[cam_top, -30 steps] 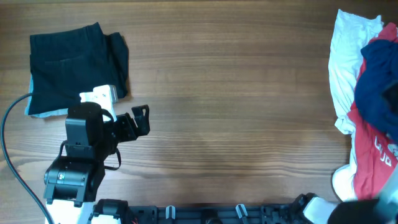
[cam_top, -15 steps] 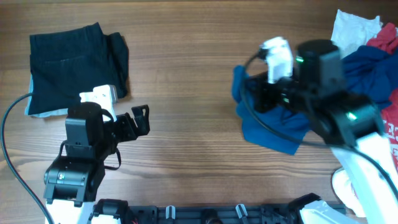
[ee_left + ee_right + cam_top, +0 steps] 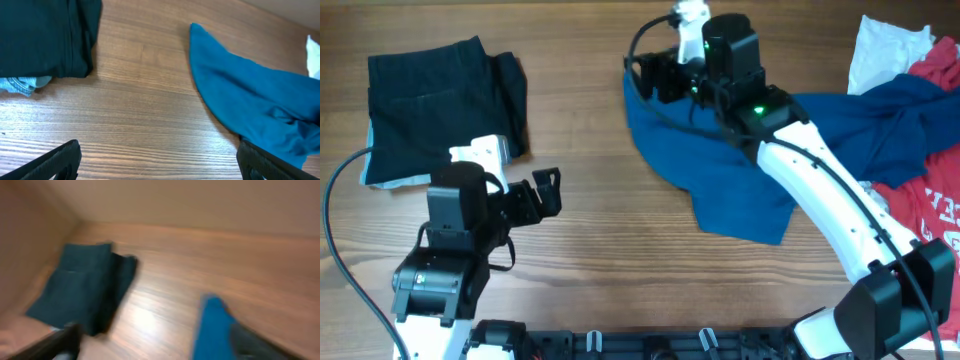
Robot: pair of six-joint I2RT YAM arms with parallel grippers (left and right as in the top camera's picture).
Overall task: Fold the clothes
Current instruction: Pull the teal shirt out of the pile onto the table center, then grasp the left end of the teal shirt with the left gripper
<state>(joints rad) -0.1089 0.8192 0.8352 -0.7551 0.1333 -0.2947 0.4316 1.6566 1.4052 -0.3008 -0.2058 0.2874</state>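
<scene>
Beneath right gripper (image 3: 642, 78), jaws spread, dark blue shirt (image 3: 740, 190); left gripper (image 3: 550, 192), jaws spread, apart.

Open counter (image 3: 610, 250): bare wood left of the blue shirt (image 3: 715, 170), as far as the folded black garment (image 3: 435, 105).
Blocked: right arm (image 3: 820, 195) crosses above the blue shirt; white and red clothes (image 3: 910, 215) crowd its right side.

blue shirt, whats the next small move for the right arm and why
Probably carry the right gripper back to the right, letting go of the blue shirt. Its right end lies over the red garment in the pile, and the rest is bunched, so it likely needs clearing before it can be spread flat. The blurred right wrist view doesn't show the grip.
</scene>
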